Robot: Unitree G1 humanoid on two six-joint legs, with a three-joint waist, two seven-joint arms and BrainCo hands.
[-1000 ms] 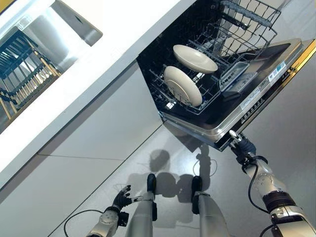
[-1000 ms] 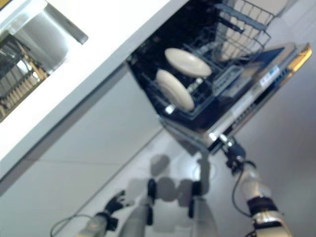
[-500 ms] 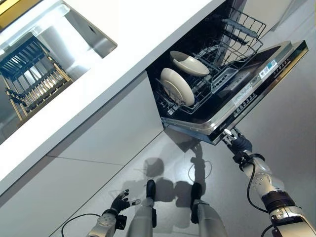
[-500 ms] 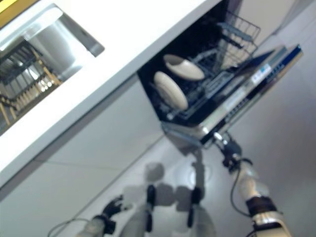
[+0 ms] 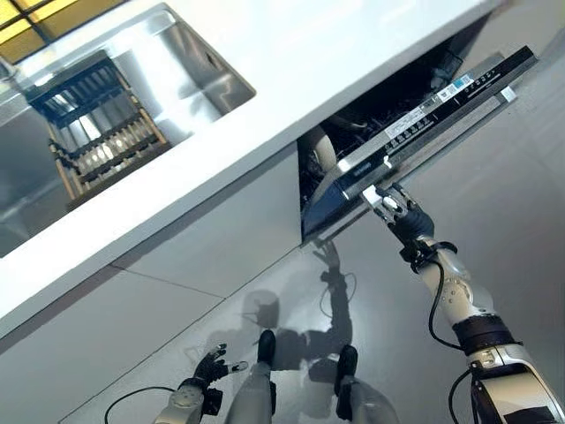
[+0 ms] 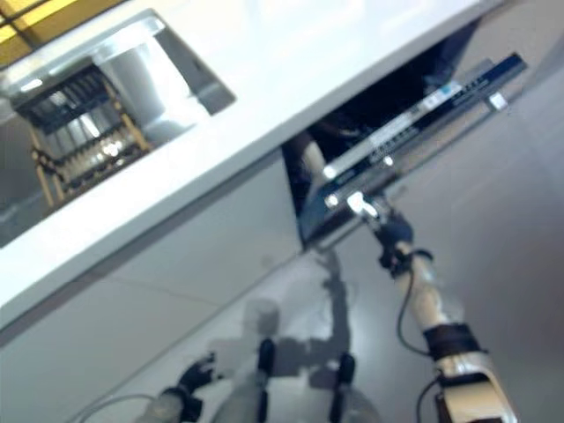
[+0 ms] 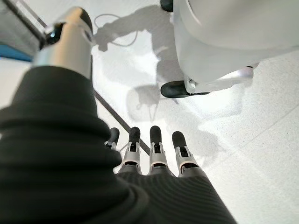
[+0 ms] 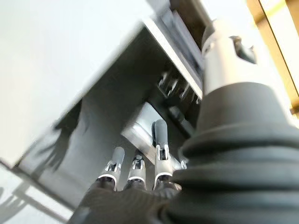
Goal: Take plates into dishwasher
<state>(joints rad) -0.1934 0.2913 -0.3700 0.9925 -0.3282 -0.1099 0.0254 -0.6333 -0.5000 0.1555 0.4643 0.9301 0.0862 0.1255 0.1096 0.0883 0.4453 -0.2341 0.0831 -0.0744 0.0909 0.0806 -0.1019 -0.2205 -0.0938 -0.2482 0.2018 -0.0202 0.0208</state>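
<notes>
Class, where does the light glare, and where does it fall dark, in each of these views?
Left eye view: the worktop is washed white, the steel sink gleams, and the dishwasher is dark inside behind its door. Left wrist view: the floor is brightly lit. Right wrist view: the door's face is dim past the right hand.

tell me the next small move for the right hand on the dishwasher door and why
Probably keep pushing the dishwasher door up and shut. The right hand has straight fingers pressed against the door's outer face near its handle bar, and the door stands partly raised with a dark gap under the counter. A plate shows inside the gap. The left hand hangs open low by the floor, idle.
</notes>
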